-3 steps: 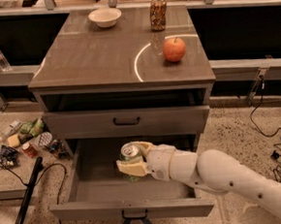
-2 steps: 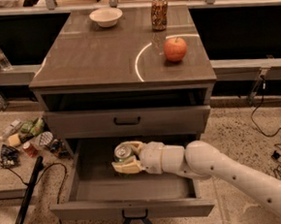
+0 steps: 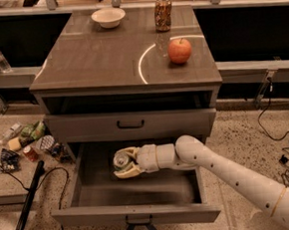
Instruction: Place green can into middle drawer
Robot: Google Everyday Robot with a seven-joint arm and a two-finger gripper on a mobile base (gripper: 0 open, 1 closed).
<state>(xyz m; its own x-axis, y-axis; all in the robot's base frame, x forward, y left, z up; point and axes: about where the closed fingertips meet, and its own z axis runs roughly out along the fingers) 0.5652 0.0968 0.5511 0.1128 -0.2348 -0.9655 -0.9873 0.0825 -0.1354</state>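
Observation:
The middle drawer (image 3: 137,215) is pulled open, showing its deep grey inside. My gripper (image 3: 119,163) reaches in from the right on a white arm. Its fingers are shut on the green can (image 3: 121,161), whose silver top shows between them. The can is held in the back left part of the drawer, just above or at the floor; I cannot tell whether it touches.
The grey cabinet top (image 3: 105,60) holds a white bowl (image 3: 108,17), an orange-brown can (image 3: 163,14) and a red apple (image 3: 179,51). A closed drawer (image 3: 130,124) sits above the open one. Litter (image 3: 29,143) and a black rod (image 3: 26,203) lie on the floor at left, cables at right.
My gripper with the green can has moved leftward and a little deeper inside the open drawer.

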